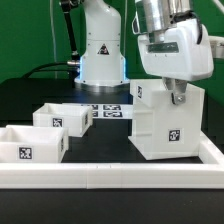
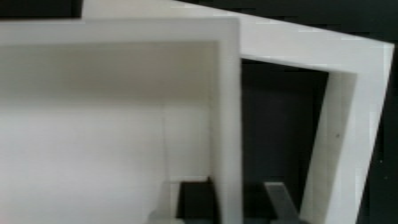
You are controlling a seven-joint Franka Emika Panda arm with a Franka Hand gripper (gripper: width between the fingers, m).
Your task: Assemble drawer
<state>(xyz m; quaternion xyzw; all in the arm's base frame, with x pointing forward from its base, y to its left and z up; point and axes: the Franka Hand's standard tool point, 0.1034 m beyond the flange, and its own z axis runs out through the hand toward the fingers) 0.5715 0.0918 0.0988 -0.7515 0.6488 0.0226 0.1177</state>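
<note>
Drawer kit's big white hollow plastic cube casing (image 1: 165, 128) is standing upright at centre-right of ext. view on the black table (image 1: 100, 142), w/ the Panda arm's two-finger gripper (image 1: 178, 97) bearing on its top edge. Wrist view is showing dark fingers (image 2: 192, 198) straddling one thin white casing wall, the hollow inside opening beside it. The jaws are clamping that wall.

Two small white open-top plastic box trays are sitting apart from the casing: rear tray (image 1: 47, 117) at centre-left and front tray (image 1: 45, 150) at lower left, neither inserted yet. Thin flat white marker board (image 1: 108, 110) is lying at frame centre, and a long low white rail (image 1: 110, 180) is running along the bottom.

Step in hand is prob. moving the gripped casing into the white rail's corner. Next move is calling for sliding the cube on into that corner w/o tipping it, then opening the jaws to let go.
</note>
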